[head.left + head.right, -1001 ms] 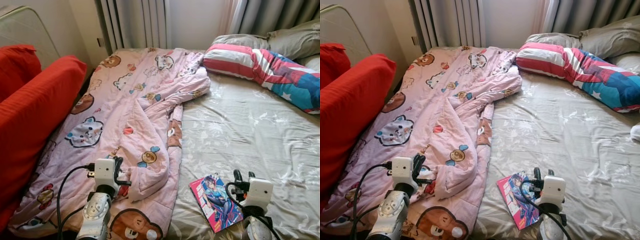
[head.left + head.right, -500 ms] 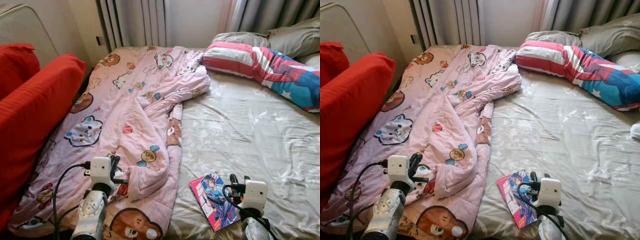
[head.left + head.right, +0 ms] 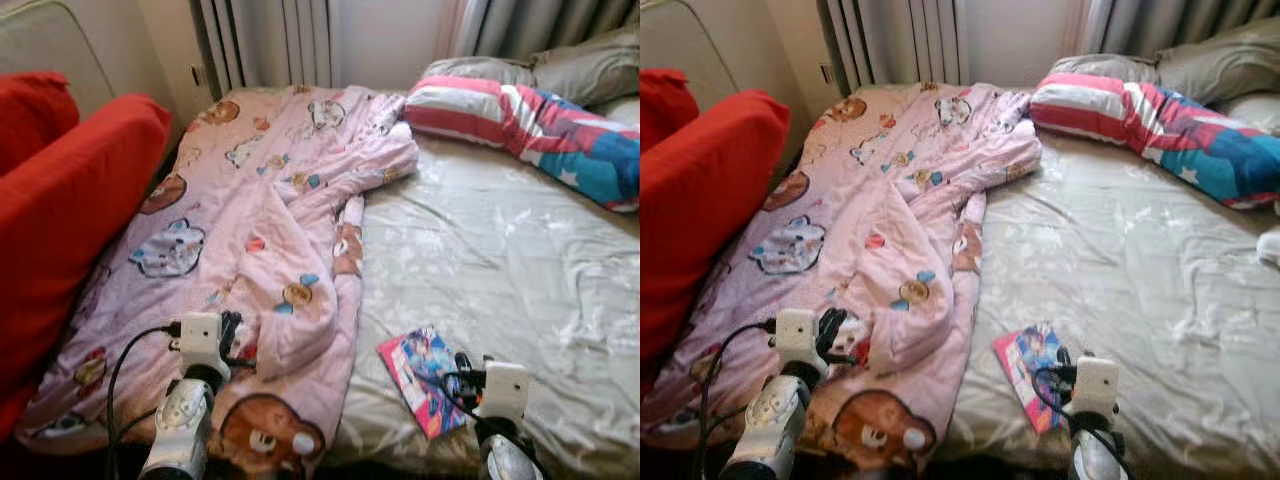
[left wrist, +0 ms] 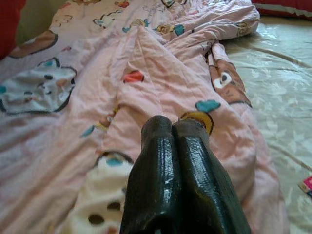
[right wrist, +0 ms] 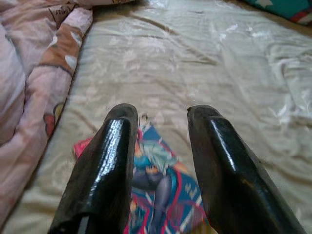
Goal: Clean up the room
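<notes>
A bed point(image 3: 500, 250) with a beige patterned sheet is lying in front of the robot. A pink quilt point(image 3: 270, 230) printed with cartoon bears and cats is sprawling rumpled along the bed's left half, running from the near edge up toward the curtains point(image 3: 270, 40) at the far wall. A book point(image 3: 425, 378) with a bright cartoon cover in pink and blue is lying flat on the bare sheet near the bed's front edge, just beside the quilt's right border.

The right gripper point(image 5: 163, 114) is hovering over the book with its two black fingers spread wide apart, holding nothing; in the right wrist view the cover is showing between and below them. The left gripper point(image 4: 173, 127) is hanging above the quilt's lower part with its fingers pressed together, empty, the pink fabric lying beneath them.

A striped pillow point(image 3: 520, 120) in red, white and blue is lying across the head of the bed on the right, with a grey pillow point(image 3: 580, 65) resting behind it. A red cushion point(image 3: 70, 210) is standing along the bed's left side, touching the quilt's edge.
</notes>
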Tool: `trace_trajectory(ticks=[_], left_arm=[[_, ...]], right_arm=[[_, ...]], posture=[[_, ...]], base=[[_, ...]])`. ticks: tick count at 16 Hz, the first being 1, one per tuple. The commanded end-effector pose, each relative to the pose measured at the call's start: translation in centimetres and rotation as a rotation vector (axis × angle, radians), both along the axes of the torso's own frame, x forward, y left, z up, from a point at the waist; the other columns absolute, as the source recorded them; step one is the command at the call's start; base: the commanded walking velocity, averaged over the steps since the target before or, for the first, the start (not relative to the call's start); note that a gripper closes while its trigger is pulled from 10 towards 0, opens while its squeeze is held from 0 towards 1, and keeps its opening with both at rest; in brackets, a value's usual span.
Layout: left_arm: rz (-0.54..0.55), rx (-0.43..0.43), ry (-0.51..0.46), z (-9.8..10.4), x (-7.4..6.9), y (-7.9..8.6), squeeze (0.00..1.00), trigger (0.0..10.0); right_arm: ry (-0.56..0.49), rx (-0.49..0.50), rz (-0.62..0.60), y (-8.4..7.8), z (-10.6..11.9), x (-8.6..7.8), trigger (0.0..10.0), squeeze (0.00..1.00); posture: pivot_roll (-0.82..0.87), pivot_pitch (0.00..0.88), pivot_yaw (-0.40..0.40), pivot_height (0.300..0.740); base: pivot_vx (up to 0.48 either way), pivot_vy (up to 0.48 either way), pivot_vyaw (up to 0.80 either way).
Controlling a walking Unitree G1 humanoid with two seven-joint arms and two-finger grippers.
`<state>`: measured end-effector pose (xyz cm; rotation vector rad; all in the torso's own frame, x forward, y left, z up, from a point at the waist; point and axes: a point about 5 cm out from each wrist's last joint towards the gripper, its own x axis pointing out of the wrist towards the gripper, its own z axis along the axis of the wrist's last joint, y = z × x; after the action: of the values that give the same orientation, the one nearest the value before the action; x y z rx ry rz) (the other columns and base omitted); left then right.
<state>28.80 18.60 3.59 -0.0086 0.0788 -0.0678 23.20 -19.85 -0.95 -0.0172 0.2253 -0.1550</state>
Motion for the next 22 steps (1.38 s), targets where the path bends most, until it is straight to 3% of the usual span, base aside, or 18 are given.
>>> trace_trajectory(ticks=[1,21,22], left_arm=[[0.009,0.005,0.029,-0.4,-0.2,0.5,0.0,10.0],[-0.02,-0.009,0.063,-0.8,-0.1,0.3,0.0,10.0],[-0.021,-0.008,0.062,-0.8,-0.1,0.3,0.0,10.0]], right_arm=[[0.018,0.01,-0.006,0.1,-0.4,-0.2,10.0,0.0],[0.092,0.042,0.002,0.7,-1.8,-0.5,10.0,0.0],[0.093,0.041,0.006,0.8,-1.8,-0.5,10.0,0.0]], posture=[[-0.02,0.104,0.043,0.645],[-0.01,0.11,0.05,0.645],[-0.02,0.111,0.05,0.631]], base=[[0.0,0.0,0.0],[0.0,0.0,0.0],[0.0,0.0,0.0]])
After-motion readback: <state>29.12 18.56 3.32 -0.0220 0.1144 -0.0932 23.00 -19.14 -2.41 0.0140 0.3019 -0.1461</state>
